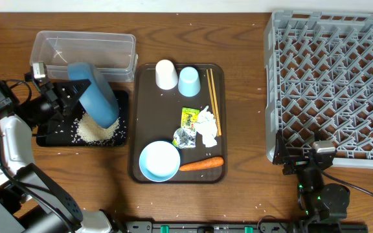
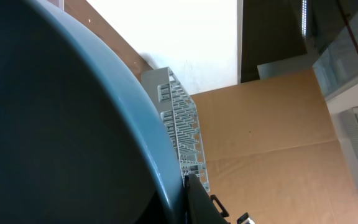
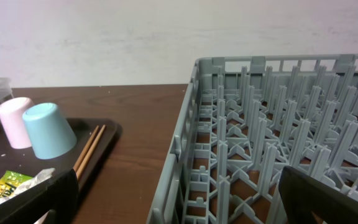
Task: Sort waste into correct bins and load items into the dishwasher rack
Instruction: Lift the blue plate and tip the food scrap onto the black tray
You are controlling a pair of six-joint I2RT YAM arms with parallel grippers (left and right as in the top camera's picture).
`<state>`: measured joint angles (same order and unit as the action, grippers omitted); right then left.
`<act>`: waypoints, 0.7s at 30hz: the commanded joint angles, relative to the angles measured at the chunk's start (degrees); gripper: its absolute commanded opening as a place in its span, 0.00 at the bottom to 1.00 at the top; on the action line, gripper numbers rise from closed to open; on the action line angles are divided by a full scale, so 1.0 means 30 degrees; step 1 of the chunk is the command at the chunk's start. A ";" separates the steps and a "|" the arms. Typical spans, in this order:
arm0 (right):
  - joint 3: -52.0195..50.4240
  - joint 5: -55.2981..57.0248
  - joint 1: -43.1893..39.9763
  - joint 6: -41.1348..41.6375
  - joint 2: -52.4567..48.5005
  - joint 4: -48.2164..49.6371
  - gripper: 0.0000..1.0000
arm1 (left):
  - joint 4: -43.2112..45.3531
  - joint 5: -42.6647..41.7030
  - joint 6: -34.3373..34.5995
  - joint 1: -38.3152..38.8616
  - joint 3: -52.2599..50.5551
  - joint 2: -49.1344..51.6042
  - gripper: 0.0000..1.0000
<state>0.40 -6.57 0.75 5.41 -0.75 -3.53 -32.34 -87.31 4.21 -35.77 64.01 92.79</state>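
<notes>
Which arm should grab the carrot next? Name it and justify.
Right. The right gripper is open and empty beside the rack, nearer the carrot; the left gripper is shut on the blue bowl, tilted over the black tray.

Table [image 1: 245,39]: dark brown wood with a visible grain, filling most of the overhead view.
Wall [image 3: 166,37]: plain matte white, rising behind the table at 12 o'clock.
Cardboard panels [image 2: 272,137]: brown, at 3 to 5 o'clock in the left wrist view.
Light: soft and even across the tabletop.
</notes>
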 commanded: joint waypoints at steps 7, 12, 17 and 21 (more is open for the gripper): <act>-0.0029 0.0117 -0.0197 -0.0117 -0.0015 -0.0058 0.99 | -0.1027 0.3949 -0.0459 0.3526 -0.0015 -0.4262 0.06; -0.0029 0.0117 -0.0197 -0.0117 -0.0015 -0.0058 0.99 | -0.2667 1.2947 -0.0452 0.8823 -0.0015 -0.6054 0.06; -0.0029 0.0117 -0.0197 -0.0117 -0.0015 -0.0058 0.99 | -0.2623 1.8411 -0.0153 1.4528 -0.0015 -0.5617 0.06; -0.0029 0.0117 -0.0197 -0.0117 -0.0015 -0.0058 0.99 | -0.2047 2.3263 0.1129 1.7515 -0.0015 -0.4750 0.06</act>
<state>0.40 -6.57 0.75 5.41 -0.75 -3.53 -39.35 -34.04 5.26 12.84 64.01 77.17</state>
